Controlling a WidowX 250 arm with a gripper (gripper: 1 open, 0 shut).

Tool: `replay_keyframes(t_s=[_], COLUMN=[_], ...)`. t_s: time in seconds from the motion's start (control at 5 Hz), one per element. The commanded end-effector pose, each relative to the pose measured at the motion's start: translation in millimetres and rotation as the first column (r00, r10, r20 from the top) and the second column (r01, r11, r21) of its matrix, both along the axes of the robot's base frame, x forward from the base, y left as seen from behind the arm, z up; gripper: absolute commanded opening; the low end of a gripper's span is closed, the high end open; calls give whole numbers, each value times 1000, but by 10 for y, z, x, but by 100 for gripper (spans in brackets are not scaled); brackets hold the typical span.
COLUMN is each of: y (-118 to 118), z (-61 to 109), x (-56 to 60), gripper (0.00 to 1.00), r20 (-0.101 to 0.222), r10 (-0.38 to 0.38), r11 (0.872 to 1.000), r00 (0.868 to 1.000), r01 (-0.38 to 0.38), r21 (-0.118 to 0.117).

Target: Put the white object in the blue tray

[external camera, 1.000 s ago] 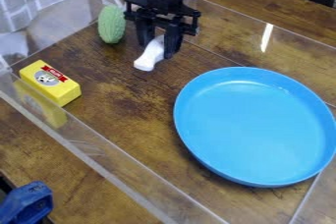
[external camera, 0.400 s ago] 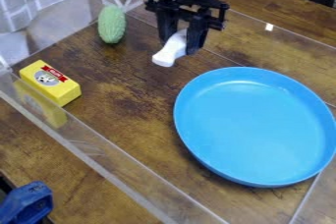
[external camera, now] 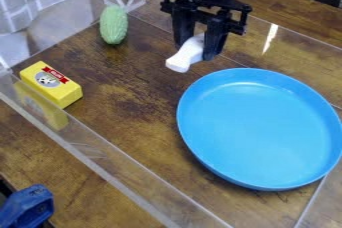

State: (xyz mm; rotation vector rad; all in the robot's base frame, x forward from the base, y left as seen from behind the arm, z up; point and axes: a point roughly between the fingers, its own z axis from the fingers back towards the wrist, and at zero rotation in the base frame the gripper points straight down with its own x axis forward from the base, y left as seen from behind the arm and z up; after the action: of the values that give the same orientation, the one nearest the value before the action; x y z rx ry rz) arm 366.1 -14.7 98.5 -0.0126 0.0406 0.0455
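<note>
The white object hangs tilted just above the wooden table, pinched at its upper end by my black gripper, which points straight down and is shut on it. It sits a little beyond the far-left rim of the blue tray, a wide round shallow dish filling the right side of the view. The toy's lower end points down and left, short of the tray's rim.
A green oval object stands at the back left. A yellow box lies near the left edge. A clear plastic barrier runs across the front, with a blue thing at the bottom left corner.
My gripper has carried the white object to the right and slightly up, away from the green oval and toward the blue tray's rim. The grip on it stays the same.
</note>
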Motion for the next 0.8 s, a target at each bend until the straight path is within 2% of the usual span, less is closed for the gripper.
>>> replay_keyframes(t_s=[0.0, 0.4, 0.6], y=[-182, -482, -562], z=[352, 350, 298], x=[-19, -98, -111], gripper=[0, 0, 0], r20=[74, 60, 53], r10=[-28, -38, -46], r11=[1000, 999, 999], r00=[997, 997, 998], r01=[29, 40, 47], r21=[-5, -22, -25])
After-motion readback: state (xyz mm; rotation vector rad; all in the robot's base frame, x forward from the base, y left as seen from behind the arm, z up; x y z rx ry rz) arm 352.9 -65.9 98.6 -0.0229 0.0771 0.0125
